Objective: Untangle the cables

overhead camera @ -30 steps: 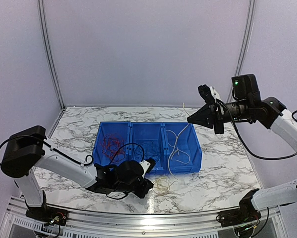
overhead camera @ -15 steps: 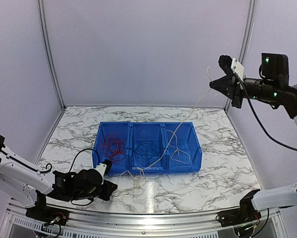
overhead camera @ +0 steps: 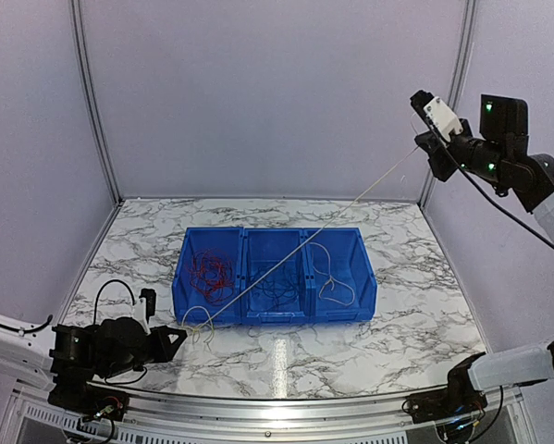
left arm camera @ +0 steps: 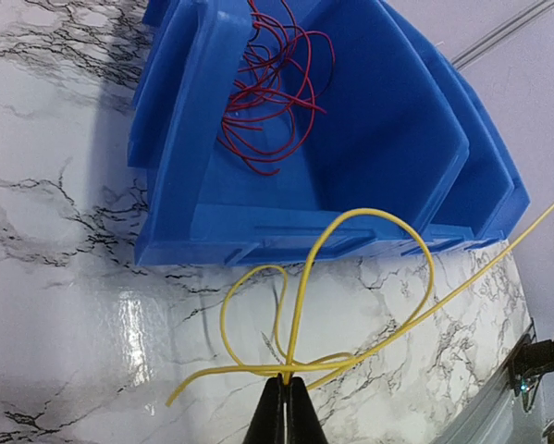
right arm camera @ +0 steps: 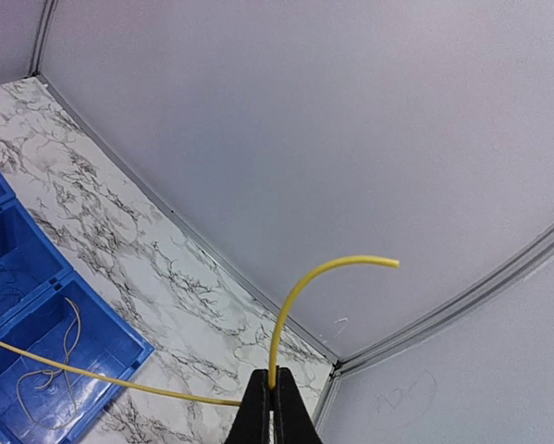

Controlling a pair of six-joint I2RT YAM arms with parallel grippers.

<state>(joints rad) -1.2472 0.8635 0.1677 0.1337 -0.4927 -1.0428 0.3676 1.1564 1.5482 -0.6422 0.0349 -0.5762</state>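
Note:
A yellow cable is stretched taut across the blue bin, from the near left up to the far right. My left gripper sits low near the table's front left and is shut on the cable's looped end; it shows in the left wrist view. My right gripper is high at the right, shut on the cable near its free tip, as the right wrist view shows. Red cable lies in the left compartment, dark cable in the middle, white cable in the right.
The three-compartment blue bin stands mid-table on the marble top. The booth walls and a metal corner post are close behind the right gripper. The left arm's black cable loops beside it.
My left gripper has drawn back to the left along the front edge with the yellow cable. My right gripper has risen well up. The yellow cable has gone from slack to taut.

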